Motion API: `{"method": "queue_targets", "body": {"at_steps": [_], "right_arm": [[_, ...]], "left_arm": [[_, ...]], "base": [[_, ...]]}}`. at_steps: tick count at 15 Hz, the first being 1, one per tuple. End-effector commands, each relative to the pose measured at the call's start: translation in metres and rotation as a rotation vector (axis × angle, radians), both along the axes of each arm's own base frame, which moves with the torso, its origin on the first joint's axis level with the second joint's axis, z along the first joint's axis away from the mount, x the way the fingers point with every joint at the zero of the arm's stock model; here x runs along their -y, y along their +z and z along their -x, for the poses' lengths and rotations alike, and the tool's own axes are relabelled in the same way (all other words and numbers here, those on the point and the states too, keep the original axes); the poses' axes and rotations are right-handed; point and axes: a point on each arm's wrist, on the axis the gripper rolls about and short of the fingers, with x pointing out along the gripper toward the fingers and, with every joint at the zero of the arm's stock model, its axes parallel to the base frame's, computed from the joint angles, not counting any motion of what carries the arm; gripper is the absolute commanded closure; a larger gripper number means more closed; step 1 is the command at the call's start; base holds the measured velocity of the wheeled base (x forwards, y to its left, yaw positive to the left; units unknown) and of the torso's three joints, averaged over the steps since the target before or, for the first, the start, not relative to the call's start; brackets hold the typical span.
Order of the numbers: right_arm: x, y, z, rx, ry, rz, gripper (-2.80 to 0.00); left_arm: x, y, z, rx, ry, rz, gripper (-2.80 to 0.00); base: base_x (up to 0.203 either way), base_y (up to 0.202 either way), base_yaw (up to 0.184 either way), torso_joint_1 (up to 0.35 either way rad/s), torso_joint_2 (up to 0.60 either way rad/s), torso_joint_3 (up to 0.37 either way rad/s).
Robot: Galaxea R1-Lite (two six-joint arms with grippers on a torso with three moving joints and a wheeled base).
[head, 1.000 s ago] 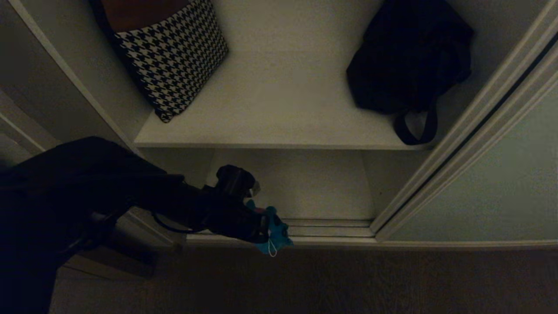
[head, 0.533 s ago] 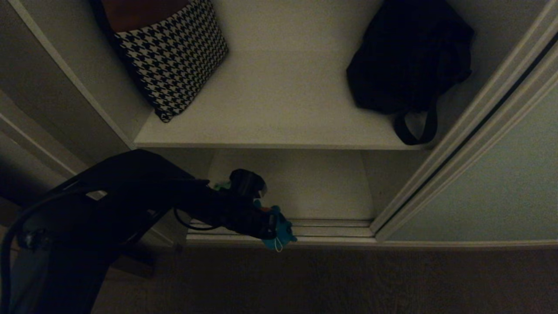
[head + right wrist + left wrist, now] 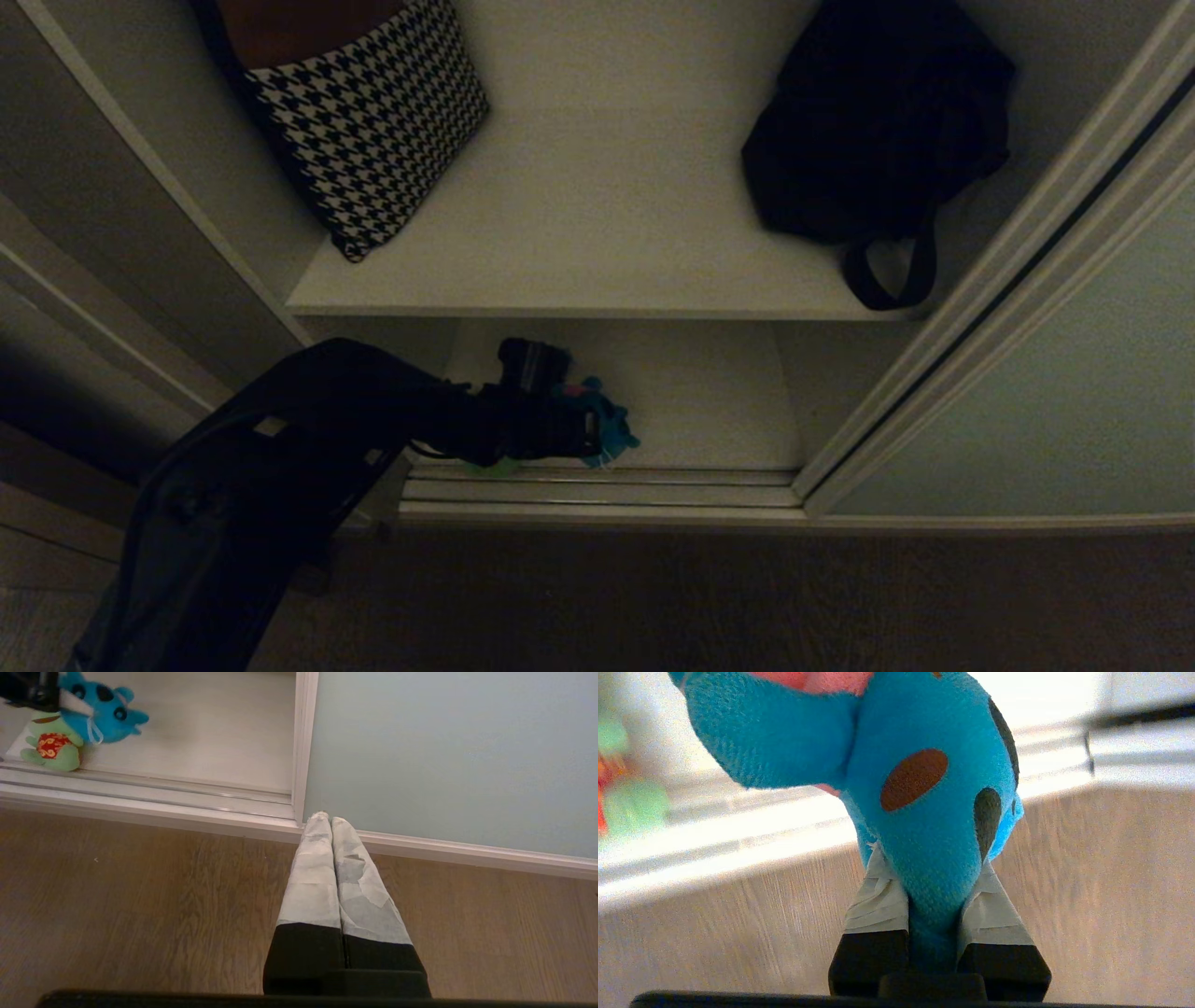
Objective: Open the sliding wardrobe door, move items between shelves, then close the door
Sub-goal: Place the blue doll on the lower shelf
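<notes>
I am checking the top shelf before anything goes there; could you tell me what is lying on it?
On the upper board lie a houndstooth cushion at its left and a black bag at its right. What lies beneath them is covered.

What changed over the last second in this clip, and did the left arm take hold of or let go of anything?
The left gripper, shut on the blue plush toy, carried it from above the door track inward over the bottom shelf, near the green frog. Nothing was released or newly grasped. The houndstooth cushion, black bag, sliding door and parked right gripper stayed as they were.
</notes>
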Motion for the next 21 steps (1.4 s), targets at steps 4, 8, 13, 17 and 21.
{"method": "queue_targets", "body": {"at_steps": [4,8,13,17,21], "right_arm": [[0.000,0.000,0.000,0.000,0.000,0.000,0.00],[0.000,0.000,0.000,0.000,0.000,0.001,0.00],[0.000,0.000,0.000,0.000,0.000,0.001,0.00],[0.000,0.000,0.000,0.000,0.000,0.001,0.00],[0.000,0.000,0.000,0.000,0.000,-0.001,0.00]], "left_arm": [[-0.004,-0.036,-0.041,0.150,0.007,0.006,0.00],[-0.012,-0.065,-0.057,0.281,-0.035,-0.063,0.00],[-0.017,-0.081,-0.060,0.300,-0.046,-0.094,0.00],[-0.017,-0.092,-0.062,0.355,-0.077,-0.091,0.00],[-0.023,-0.089,-0.066,0.457,-0.062,-0.081,0.00]], "base": [[0.000,0.000,0.000,0.000,0.00,0.000],[0.000,0.000,0.000,0.000,0.00,0.000],[0.000,0.000,0.000,0.000,0.00,0.000],[0.000,0.000,0.000,0.000,0.00,0.000],[0.000,0.000,0.000,0.000,0.00,0.000]]}}
